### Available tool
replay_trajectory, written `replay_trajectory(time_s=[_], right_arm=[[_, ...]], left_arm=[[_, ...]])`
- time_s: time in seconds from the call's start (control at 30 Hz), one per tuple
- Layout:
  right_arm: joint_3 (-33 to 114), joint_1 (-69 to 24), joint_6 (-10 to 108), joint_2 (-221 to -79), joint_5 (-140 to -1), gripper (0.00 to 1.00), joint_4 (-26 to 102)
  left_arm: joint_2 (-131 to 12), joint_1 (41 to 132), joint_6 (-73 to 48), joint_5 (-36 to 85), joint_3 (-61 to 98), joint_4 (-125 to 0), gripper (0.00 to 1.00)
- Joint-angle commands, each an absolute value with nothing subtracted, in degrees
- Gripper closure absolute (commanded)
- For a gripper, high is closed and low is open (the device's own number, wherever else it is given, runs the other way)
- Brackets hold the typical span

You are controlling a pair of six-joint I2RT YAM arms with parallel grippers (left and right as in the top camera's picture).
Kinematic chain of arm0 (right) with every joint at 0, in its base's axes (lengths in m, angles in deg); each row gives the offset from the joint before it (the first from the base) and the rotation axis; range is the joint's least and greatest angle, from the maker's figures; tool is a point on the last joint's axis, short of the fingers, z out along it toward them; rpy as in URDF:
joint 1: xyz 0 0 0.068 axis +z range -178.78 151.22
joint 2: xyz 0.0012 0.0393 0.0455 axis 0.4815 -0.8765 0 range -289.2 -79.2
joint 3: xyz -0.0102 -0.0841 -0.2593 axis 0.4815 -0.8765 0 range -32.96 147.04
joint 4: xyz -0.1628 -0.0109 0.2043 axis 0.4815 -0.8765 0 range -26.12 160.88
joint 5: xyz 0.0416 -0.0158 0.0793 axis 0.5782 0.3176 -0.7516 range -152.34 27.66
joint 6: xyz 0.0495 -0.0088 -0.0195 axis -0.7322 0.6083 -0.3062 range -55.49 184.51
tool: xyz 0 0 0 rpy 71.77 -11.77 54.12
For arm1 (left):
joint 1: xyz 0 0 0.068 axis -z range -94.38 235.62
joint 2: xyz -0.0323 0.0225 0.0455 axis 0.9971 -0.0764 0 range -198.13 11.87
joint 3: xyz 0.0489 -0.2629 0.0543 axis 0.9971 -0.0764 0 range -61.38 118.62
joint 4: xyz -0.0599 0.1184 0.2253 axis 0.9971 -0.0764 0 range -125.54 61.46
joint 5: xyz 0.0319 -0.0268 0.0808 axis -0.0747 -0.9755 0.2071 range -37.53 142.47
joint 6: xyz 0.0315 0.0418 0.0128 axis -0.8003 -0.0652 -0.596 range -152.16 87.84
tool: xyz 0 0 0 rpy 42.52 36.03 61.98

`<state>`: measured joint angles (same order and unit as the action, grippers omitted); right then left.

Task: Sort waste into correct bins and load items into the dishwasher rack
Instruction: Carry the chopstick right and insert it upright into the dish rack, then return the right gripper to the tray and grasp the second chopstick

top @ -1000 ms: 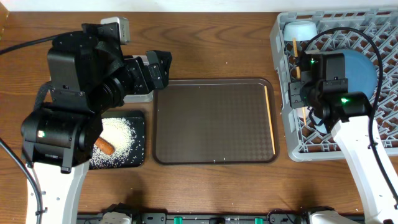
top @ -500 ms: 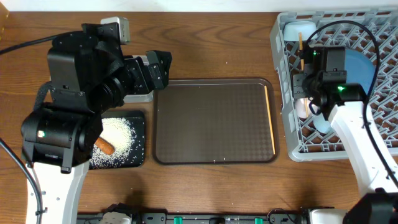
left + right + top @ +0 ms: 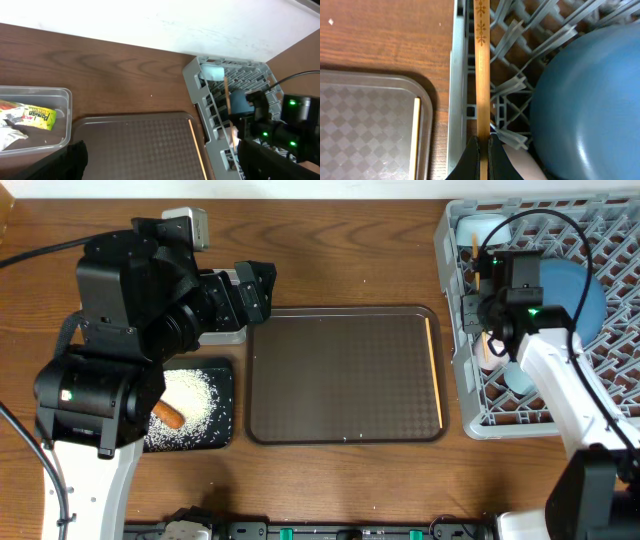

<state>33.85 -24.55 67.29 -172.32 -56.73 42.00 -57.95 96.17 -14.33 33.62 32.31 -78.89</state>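
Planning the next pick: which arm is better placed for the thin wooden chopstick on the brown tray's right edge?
Right, likely. That chopstick lies beside the grey lattice rack, where the right gripper is, shut on the other chopstick. The open left gripper sits past the tray's far side.

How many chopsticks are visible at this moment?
2. One chopstick is pinched in the right gripper, above the rack's left edge; the second chopstick lies on the brown tray along its right rim. None seems hidden.
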Motion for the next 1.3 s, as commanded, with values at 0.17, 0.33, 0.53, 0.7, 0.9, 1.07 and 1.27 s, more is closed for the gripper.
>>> replay_trajectory(time_s=[0.17, 0.33, 0.53, 0.7, 0.9, 1.07, 1.27], right_arm=[[34.50, -25.12, 67.77, -174.59, -56.52, 0.54, 44.47], [34.57, -25.12, 67.80, -172.56, -56.04, 0.43, 44.86], [34.59, -24.79, 65.26, -166.00, -55.90, 0.43, 43.77], [34.59, -23.42, 59.14, -159.23, -61.50, 0.45, 40.16], [34.46, -20.31, 53.61, -157.92, -67.34, 0.46, 34.06], [34.31, -16.79, 53.59, -161.17, -67.29, 0.47, 30.52], [34.31, -11.96, 53.61, -169.24, -66.81, 0.48, 29.89]], left_arm=[[-57.85, 95.93, -14.29, 34.36, 32.18, -78.80, 0.02], [-57.85, 95.93, -14.29, 34.34, 32.18, -78.80, 0.02], [-57.85, 95.93, -14.29, 34.34, 32.18, -78.80, 0.02], [-57.85, 95.93, -14.29, 34.34, 32.18, -78.80, 0.02], [-57.85, 95.93, -14.29, 34.34, 32.18, -78.80, 0.02], [-57.85, 95.93, -14.29, 34.34, 32.18, -78.80, 0.02], [-57.85, 95.93, -14.29, 34.36, 32.18, -78.80, 0.02]])
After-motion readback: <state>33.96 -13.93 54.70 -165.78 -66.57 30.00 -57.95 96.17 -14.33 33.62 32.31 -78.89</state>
